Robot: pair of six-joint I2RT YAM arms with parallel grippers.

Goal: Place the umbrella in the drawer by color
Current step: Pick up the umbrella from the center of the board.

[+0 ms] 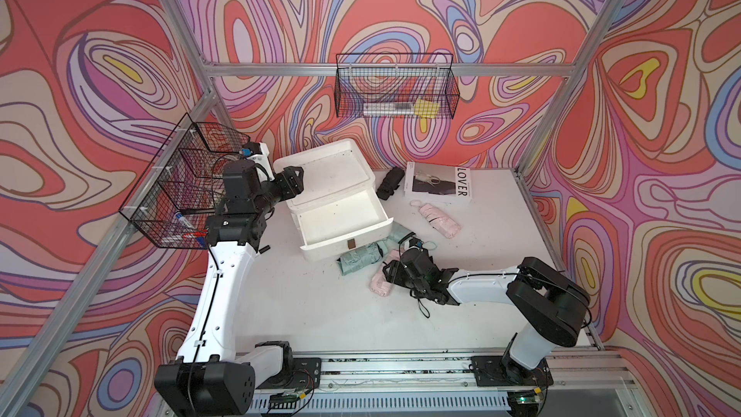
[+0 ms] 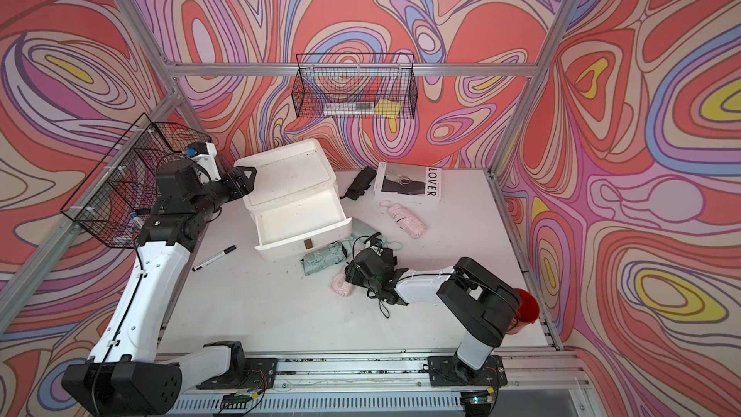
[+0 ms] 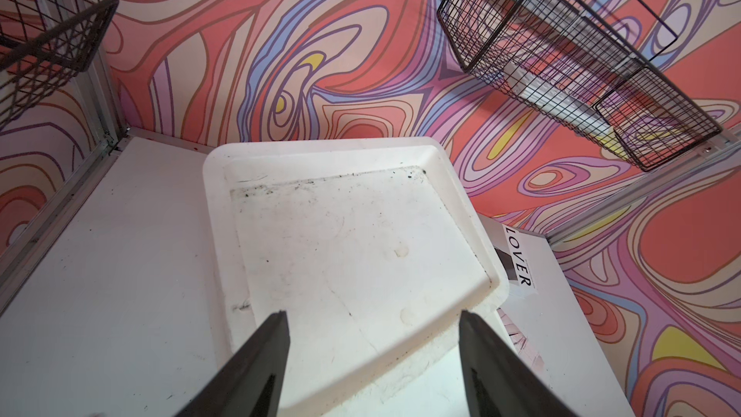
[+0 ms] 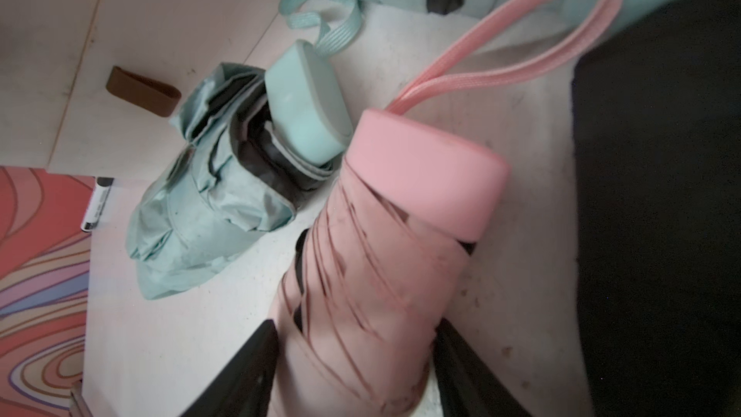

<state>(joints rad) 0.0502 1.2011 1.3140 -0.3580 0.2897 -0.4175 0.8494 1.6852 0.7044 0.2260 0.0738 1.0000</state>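
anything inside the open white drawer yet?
Nothing visible: the open drawer shows a bare white floor in both top views. Its rear strip sits under the cabinet top, so that part is covered.

magazine [image 1: 431, 188] flat, cover up | marker [image 2: 214, 258] lying flat | red cup [image 2: 527, 303] partly hidden

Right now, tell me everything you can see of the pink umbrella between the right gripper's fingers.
The pink umbrella is folded shut. Its fabric canopy is wound in tight pleats, slightly grubby, with dark lining showing in the gaps. A smooth, rounded handle in the same pink caps one end, and a woven strap loops out from it. It lies on its side on the white table, close beside a mint umbrella. The right gripper is closing on its canopy end from both sides.
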